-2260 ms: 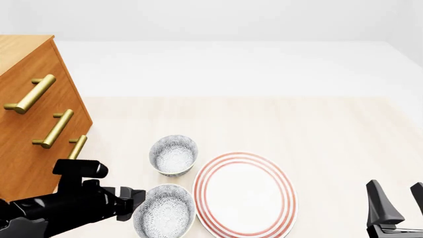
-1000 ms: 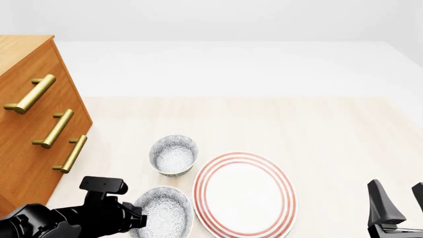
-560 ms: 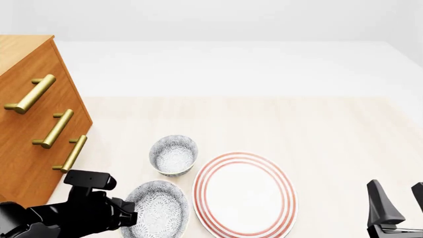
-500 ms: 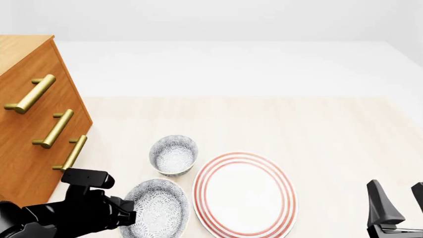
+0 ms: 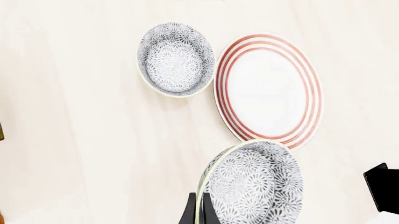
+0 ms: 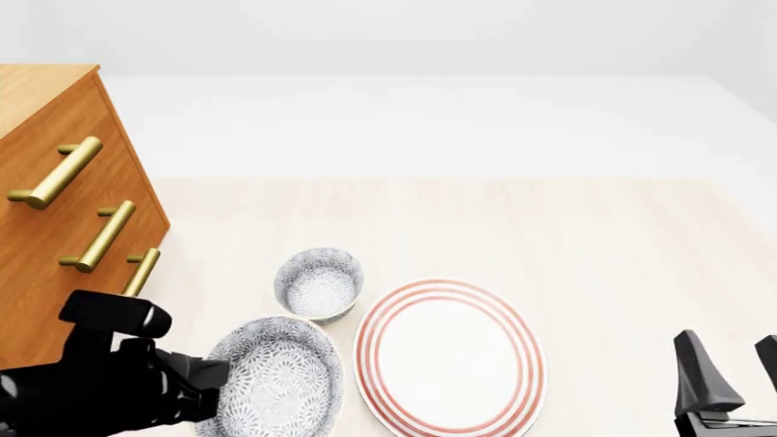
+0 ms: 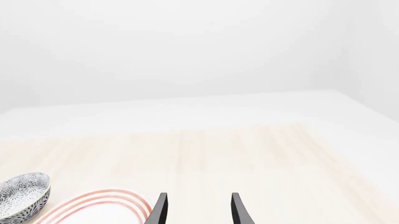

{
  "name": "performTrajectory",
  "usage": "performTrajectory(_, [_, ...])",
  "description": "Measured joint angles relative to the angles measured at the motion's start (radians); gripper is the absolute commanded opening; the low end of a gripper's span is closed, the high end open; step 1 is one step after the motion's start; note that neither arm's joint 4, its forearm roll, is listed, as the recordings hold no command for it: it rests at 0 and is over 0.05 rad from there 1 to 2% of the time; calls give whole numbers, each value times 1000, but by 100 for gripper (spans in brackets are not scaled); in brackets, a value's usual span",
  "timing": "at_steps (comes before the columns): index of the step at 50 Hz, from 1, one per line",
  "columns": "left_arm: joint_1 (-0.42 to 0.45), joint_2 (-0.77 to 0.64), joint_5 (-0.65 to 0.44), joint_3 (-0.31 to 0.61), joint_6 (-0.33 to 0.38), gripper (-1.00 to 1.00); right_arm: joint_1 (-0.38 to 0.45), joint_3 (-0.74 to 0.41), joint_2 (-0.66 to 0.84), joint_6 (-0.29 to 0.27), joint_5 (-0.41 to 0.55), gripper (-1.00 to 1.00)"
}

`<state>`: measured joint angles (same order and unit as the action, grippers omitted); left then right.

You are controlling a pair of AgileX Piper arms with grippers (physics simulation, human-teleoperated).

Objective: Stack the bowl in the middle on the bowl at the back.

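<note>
While the left gripper (image 6: 209, 399) clamps the near bowl (image 6: 275, 378) by its rim, lifted and tilted near the table's (image 6: 607, 246) front edge, carrying's underway; next it needs levelling over the back bowl (image 6: 319, 284).

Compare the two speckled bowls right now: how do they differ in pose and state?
The near bowl is gripped at its rim by the left end effector, lifted and tilted; the back bowl sits upright on the table, untouched. The near bowl lies beside the striped plate; the back bowl is farther away. Both share the same grey speckled pattern and round shape.
</note>
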<state>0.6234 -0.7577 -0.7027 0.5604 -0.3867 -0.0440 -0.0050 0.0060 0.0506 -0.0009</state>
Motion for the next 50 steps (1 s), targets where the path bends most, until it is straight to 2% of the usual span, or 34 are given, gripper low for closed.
performTrajectory(20, [81, 78, -163, 95, -17, -100, -2, -1, -3, 20, 0, 100])
performTrajectory(36, [168, 111, -205, 95, -52, -100, -3, -2, -4, 28, -1, 100])
performTrajectory(50, [265, 116, -181, 40, -123, -100, -3, -3, -5, 34, -2, 100])
